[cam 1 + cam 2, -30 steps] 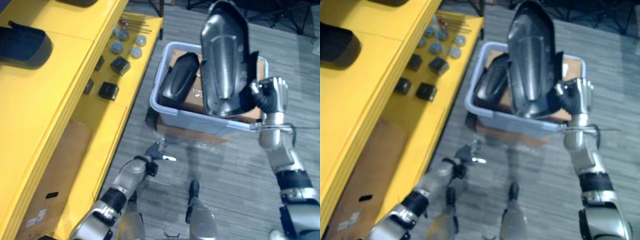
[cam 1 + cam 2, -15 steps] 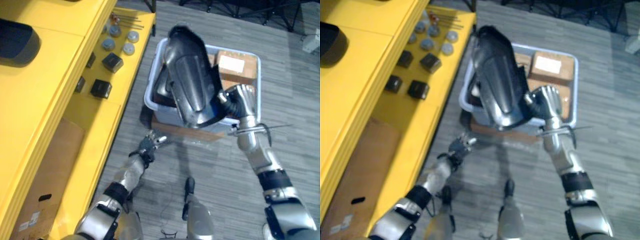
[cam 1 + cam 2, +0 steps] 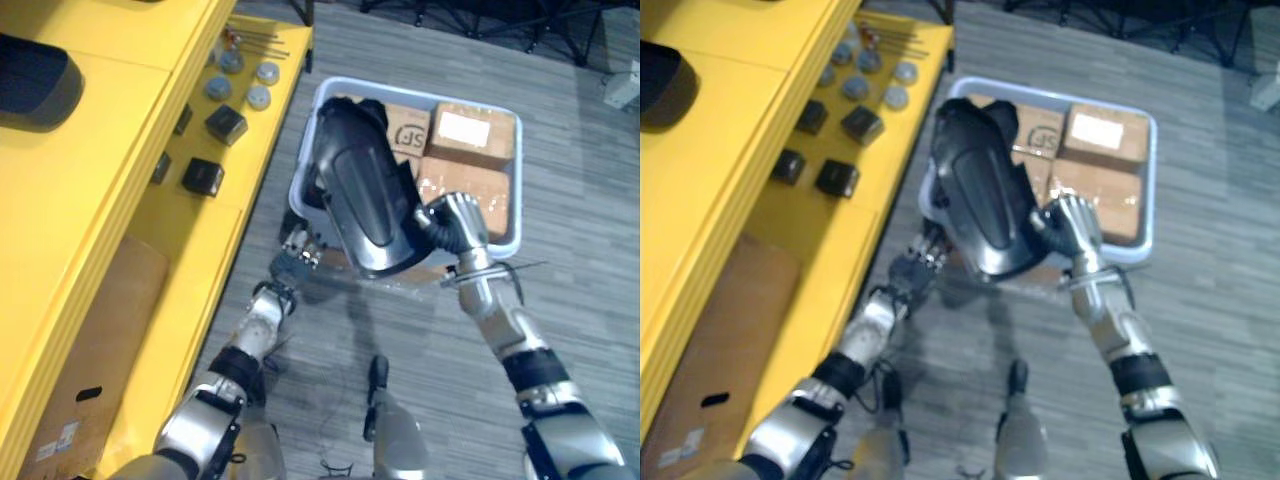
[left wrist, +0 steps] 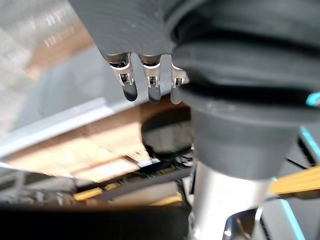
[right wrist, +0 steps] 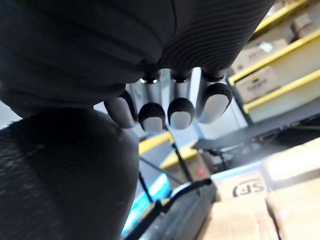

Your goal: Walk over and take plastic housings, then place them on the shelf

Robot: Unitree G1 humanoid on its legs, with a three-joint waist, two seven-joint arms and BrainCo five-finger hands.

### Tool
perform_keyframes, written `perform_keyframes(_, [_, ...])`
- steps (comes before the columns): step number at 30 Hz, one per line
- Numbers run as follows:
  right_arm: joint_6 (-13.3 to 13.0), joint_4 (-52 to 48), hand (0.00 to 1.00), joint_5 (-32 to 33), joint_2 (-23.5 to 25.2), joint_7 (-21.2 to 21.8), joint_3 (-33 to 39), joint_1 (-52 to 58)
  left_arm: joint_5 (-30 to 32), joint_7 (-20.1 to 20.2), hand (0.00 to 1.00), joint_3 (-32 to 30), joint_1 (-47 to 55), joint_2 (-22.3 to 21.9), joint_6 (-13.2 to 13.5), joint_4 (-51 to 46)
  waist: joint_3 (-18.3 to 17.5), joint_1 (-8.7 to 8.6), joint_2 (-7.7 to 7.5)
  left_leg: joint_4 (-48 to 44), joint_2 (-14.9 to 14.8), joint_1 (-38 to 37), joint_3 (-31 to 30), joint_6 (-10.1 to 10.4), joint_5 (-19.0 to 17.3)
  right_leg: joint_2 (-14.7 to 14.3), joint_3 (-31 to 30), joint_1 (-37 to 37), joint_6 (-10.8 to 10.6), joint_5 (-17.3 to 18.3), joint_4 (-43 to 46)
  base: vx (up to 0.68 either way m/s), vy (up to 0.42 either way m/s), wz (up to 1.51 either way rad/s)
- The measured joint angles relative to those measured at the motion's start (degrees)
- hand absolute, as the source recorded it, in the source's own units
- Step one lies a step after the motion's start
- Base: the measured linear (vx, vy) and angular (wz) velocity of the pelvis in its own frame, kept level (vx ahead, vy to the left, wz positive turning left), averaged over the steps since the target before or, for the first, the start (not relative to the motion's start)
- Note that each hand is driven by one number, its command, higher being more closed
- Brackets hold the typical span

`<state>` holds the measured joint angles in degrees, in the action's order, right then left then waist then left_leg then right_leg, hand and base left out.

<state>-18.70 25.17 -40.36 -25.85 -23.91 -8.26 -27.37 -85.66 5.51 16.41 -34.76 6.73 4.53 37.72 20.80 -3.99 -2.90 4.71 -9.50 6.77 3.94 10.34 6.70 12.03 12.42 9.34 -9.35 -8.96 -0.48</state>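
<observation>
I'm looking at the yellow shelf (image 3: pixel 90 170) running down the robot's left, with the pale blue bin (image 3: pixel 519 190) sitting on the floor beside it, cardboard boxes (image 3: pixel 465 135) inside. The black plastic housing (image 3: pixel 365 195) is hanging tilted over the bin's near edge, the right hand (image 3: pixel 455 218) curling round its rim. The left hand (image 3: pixel 295 262) is hovering just below, fingers loose.

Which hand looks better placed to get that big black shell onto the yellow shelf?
Right, probably: the right hand grips the plastic housing above the bin. The left hand, open, holds nothing, though the shelf lies on its side.
</observation>
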Motion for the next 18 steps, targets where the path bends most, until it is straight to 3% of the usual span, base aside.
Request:
perform_keyframes(7, [-0.02, 0.25, 1.00, -0.07, 0.04, 0.00, -1.01, 0.07, -1.27, 3.79, 0.00, -0.01, -1.32, -0.20, 0.70, -1.12, 0.03, 0.02, -0.06, 0.00, 0.00, 0.14, -0.04, 0.00, 0.00, 0.00, 0.04, 0.05, 0.00, 0.00, -0.02, 0.00, 0.000, 0.00])
perform_keyframes(10, [-0.10, 0.25, 1.00, -0.25, 0.04, 0.00, -1.03, 0.07, 4.31, 4.05, 0.00, 0.03, -1.42, -0.07, -0.32, -2.90, 0.19, 0.00, -0.36, 0.00, 0.00, 0.14, -0.02, 0.00, 0.00, 0.00, 0.03, 0.07, 0.00, 0.00, -0.03, 0.00, 0.000, 0.00])
perform_keyframes(14, [-0.96, 0.24, 1.00, -0.92, -0.01, 0.01, -1.90, 0.01, 19.95, -0.12, 0.00, 2.87, -3.15, 0.40, -5.71, -3.58, 0.58, 0.02, -1.09, -0.01, 0.00, 0.14, 0.00, 0.01, 0.00, 0.01, 0.01, 0.09, 0.00, 0.00, -0.04, 0.00, 0.000, 0.00])
perform_keyframes(15, [-1.37, 0.20, 1.00, -0.92, -0.03, 0.14, -2.73, -0.07, 24.74, -2.24, 0.00, 5.20, -3.60, 0.47, -8.22, -3.57, 0.59, 0.04, -1.11, -0.01, 0.01, 0.22, 0.07, 0.01, -0.01, 0.01, -0.05, 0.26, 0.01, 0.00, -0.03, 0.00, -0.001, -0.03])
perform_keyframes(18, [-1.52, 0.16, 1.00, -0.91, -0.34, 0.60, -3.25, -0.50, 31.87, -4.70, 0.00, 8.34, -3.54, 0.60, -12.07, -2.64, 0.59, -0.03, -1.11, -0.01, 0.02, 0.28, 0.47, 0.01, -0.01, 0.00, -0.27, 0.58, 0.01, -0.01, -0.03, 0.01, -0.002, -0.06])
